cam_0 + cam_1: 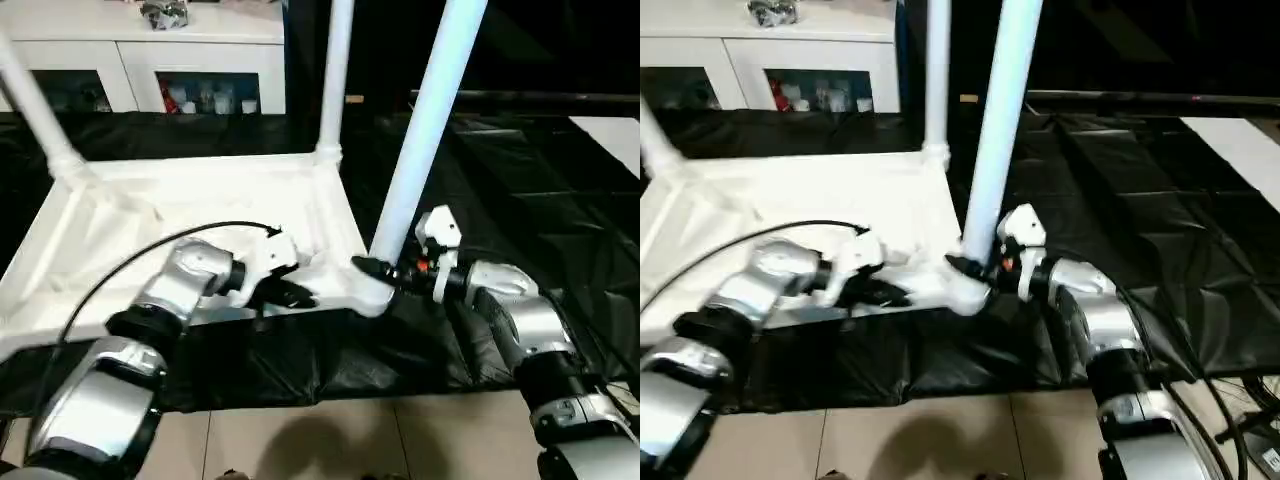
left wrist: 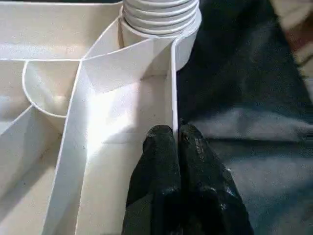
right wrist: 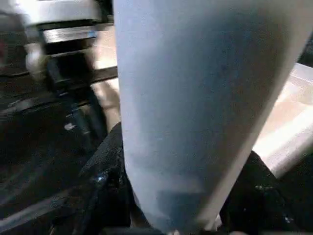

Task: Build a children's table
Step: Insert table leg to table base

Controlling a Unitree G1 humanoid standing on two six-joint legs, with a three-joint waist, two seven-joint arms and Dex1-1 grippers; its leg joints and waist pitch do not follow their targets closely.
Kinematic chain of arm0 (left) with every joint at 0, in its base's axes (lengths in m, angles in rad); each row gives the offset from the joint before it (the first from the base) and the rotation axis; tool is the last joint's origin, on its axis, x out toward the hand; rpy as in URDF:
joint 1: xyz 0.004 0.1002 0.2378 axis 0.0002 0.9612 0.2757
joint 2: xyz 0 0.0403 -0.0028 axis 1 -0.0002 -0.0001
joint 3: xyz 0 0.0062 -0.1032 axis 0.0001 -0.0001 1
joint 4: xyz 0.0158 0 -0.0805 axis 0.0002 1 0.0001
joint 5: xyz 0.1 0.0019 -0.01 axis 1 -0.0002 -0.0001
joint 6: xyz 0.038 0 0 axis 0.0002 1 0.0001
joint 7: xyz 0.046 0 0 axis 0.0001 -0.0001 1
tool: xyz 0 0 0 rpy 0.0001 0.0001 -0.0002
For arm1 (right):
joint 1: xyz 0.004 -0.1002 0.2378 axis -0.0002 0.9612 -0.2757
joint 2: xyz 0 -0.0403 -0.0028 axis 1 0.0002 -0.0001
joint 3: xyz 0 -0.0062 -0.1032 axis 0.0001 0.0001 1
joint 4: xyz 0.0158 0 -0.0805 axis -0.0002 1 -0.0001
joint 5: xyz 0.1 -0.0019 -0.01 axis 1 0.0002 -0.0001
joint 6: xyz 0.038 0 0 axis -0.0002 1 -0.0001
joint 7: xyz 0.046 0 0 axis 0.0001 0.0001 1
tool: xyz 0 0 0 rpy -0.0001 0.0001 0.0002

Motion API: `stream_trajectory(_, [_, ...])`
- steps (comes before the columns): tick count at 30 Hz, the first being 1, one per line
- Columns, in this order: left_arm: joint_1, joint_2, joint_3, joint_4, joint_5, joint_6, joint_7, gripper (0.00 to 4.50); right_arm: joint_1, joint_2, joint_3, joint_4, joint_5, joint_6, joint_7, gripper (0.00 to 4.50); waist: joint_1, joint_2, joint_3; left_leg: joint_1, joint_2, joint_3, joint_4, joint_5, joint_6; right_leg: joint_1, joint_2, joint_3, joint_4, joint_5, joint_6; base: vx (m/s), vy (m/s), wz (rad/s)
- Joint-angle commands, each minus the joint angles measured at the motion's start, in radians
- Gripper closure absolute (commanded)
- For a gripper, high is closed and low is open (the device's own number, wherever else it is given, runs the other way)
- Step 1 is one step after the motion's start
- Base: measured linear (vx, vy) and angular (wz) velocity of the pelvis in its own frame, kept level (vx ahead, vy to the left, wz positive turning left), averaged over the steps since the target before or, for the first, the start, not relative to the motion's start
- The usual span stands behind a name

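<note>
The white tabletop [image 1: 180,200] lies upside down on a black sheet, ribbed underside up. A long white leg [image 1: 425,140] stands tilted in the near right corner socket [image 1: 372,295]. My right gripper [image 1: 385,268] is shut around this leg just above the socket, a black finger [image 3: 105,161] on each side of the tube [image 3: 195,107]. My left gripper [image 2: 177,142] is shut on the thin front rim wall [image 2: 173,88] of the tabletop, left of that socket [image 2: 159,14]. Two more legs rise from the far corners, one at the back [image 1: 337,70] and one at the far left [image 1: 35,110].
A white cabinet [image 1: 140,60] with glass doors stands behind the tabletop. The black sheet [image 1: 500,190] spreads to the right, with a white surface [image 1: 610,130] at its far right edge. Beige floor tiles [image 1: 330,440] lie in front. A black cable [image 1: 120,265] loops over my left forearm.
</note>
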Motion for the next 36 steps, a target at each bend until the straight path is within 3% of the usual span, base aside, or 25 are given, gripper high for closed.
stream_trajectory(1, [-0.021,0.010,0.002,-0.068,-0.046,-0.029,-0.083,4.50,0.058,-0.007,0.068,0.054,-0.034,0.038,0.040,2.62,0.006,0.010,-0.073,0.005,0.017,0.008,-0.083,-0.344,0.039,0.051,-0.049,0.042,-0.065,-0.378,-0.197,0.000,0.000,0.00])
stream_trajectory(4, [-0.033,0.028,0.003,-0.051,-0.044,-0.031,-0.114,4.50,0.077,-0.002,0.083,0.039,-0.035,0.025,0.073,2.62,0.012,0.011,-0.071,0.008,0.018,0.013,-0.084,-0.335,0.040,0.052,-0.048,0.044,-0.062,-0.349,-0.217,0.000,0.000,0.00])
stream_trajectory(8, [-0.046,0.032,0.007,-0.027,-0.040,-0.044,-0.127,4.50,0.093,0.002,0.097,0.034,-0.047,0.004,0.086,2.62,0.017,0.016,-0.068,0.013,0.019,0.011,-0.087,-0.364,0.024,0.049,-0.051,0.044,-0.066,-0.394,-0.206,0.000,0.000,0.00])
stream_trajectory(13, [-0.048,0.037,0.010,-0.031,-0.051,-0.031,-0.179,4.50,0.107,-0.002,0.116,0.012,-0.047,0.007,0.120,2.62,0.020,0.015,-0.066,0.016,0.020,0.010,-0.089,-0.395,0.013,0.048,-0.050,0.046,-0.070,-0.423,-0.196,0.000,0.000,0.00])
stream_trajectory(17, [-0.053,0.037,-0.002,-0.026,-0.031,-0.024,-0.157,4.50,0.093,0.006,0.111,0.034,-0.051,-0.002,0.108,2.62,0.020,0.014,-0.065,0.017,0.020,0.010,-0.090,-0.396,0.010,0.048,-0.051,0.046,-0.067,-0.414,-0.202,0.000,0.000,0.00])
stream_trajectory(18, [-0.059,0.025,0.006,-0.016,-0.021,-0.017,-0.108,4.50,0.072,0.025,0.080,0.064,-0.055,-0.010,0.046,2.62,0.018,0.012,-0.064,0.018,0.020,0.011,-0.089,-0.401,0.009,0.045,-0.052,0.047,-0.069,-0.432,-0.200,0.000,0.000,0.00])
stream_trajectory(19, [-0.062,0.019,0.010,-0.013,-0.018,-0.015,-0.085,4.50,0.065,0.031,0.069,0.073,-0.052,-0.009,0.032,2.62,0.015,0.006,-0.060,0.018,0.018,0.010,-0.090,-0.416,0.006,0.043,-0.053,0.045,-0.075,-0.473,-0.188,0.000,0.000,0.00])
stream_trajectory(20, [-0.068,0.009,0.018,-0.005,-0.010,-0.006,-0.035,4.50,0.049,0.041,0.052,0.093,-0.050,-0.007,-0.005,2.62,0.014,0.007,-0.059,0.020,0.017,0.010,-0.088,-0.424,0.004,0.041,-0.053,0.044,-0.076,-0.496,-0.182,0.000,0.000,0.00])
stream_trajectory(22, [-0.075,-0.005,0.028,0.002,-0.001,0.004,0.033,4.50,0.025,0.054,0.032,0.132,-0.065,-0.031,-0.080,2.62,0.007,0.006,-0.052,0.032,0.009,0.005,-0.082,-0.464,-0.008,0.032,-0.055,0.032,-0.096,-0.636,-0.125,0.000,0.000,0.00])
stream_trajectory(23, [-0.080,-0.018,0.040,0.001,0.001,0.023,0.087,4.50,0.011,0.064,0.015,0.157,-0.063,-0.042,-0.117,2.62,0.005,0.001,-0.052,0.032,0.008,0.005,-0.080,-0.465,-0.010,0.031,-0.056,0.030,-0.102,-0.663,-0.110,0.000,0.000,0.00])
stream_trajectory(24, [-0.087,-0.038,0.058,-0.004,-0.001,0.054,0.154,4.50,-0.013,0.076,-0.006,0.202,-0.075,-0.066,-0.193,2.62,0.004,0.003,-0.051,0.036,0.006,0.002,-0.076,-0.470,-0.012,0.029,-0.059,0.024,-0.109,-0.706,-0.086,0.000,0.000,0.00])
stream_trajectory(25, [-0.088,-0.043,0.061,-0.006,0.000,0.060,0.171,4.50,-0.019,0.079,-0.011,0.213,-0.078,-0.073,-0.212,2.62,0.000,0.000,-0.051,0.034,0.004,0.001,-0.075,-0.469,-0.012,0.029,-0.058,0.020,-0.112,-0.716,-0.077,0.000,0.000,0.00])
stream_trajectory(27, [-0.092,-0.061,0.071,-0.019,0.012,0.084,0.247,4.50,-0.040,0.094,-0.034,0.245,-0.074,-0.086,-0.270,2.62,-0.013,0.007,-0.053,0.032,0.006,-0.006,-0.078,-0.495,-0.008,0.034,-0.055,0.006,-0.120,-0.703,-0.061,0.000,0.000,0.00])
stream_trajectory(29, [-0.094,-0.087,0.089,-0.041,0.015,0.127,0.332,4.50,-0.063,0.108,-0.051,0.280,-0.083,-0.091,-0.358,2.62,-0.021,0.009,-0.058,0.019,0.012,-0.011,-0.086,-0.489,-0.003,0.047,-0.057,0.006,-0.112,-0.641,-0.076,0.000,0.000,0.00])
stream_trajectory(31, [-0.096,-0.124,0.113,-0.069,0.014,0.179,0.430,4.50,-0.088,0.129,-0.074,0.322,-0.077,-0.096,-0.432,2.62,-0.021,0.007,-0.061,0.023,0.013,-0.005,-0.085,-0.471,0.001,0.039,-0.059,0.015,-0.106,-0.583,-0.110,0.000,0.000,0.00])
stream_trajectory(33, [-0.086,-0.158,0.126,-0.114,0.009,0.224,0.486,4.50,-0.110,0.150,-0.091,0.364,-0.068,-0.085,-0.482,2.62,-0.018,0.003,-0.062,0.021,0.010,-0.001,-0.084,-0.443,0.012,0.040,-0.056,0.018,-0.103,-0.555,-0.130,0.000,0.000,0.00])
stream_trajectory(36, [-0.060,-0.180,0.112,-0.172,0.007,0.249,0.480,4.50,-0.134,0.167,-0.090,0.419,-0.078,-0.073,-0.513,2.62,-0.012,0.005,-0.068,0.012,0.014,0.006,-0.087,-0.377,0.025,0.044,-0.054,0.032,-0.086,-0.432,-0.175,0.000,0.000,0.00])
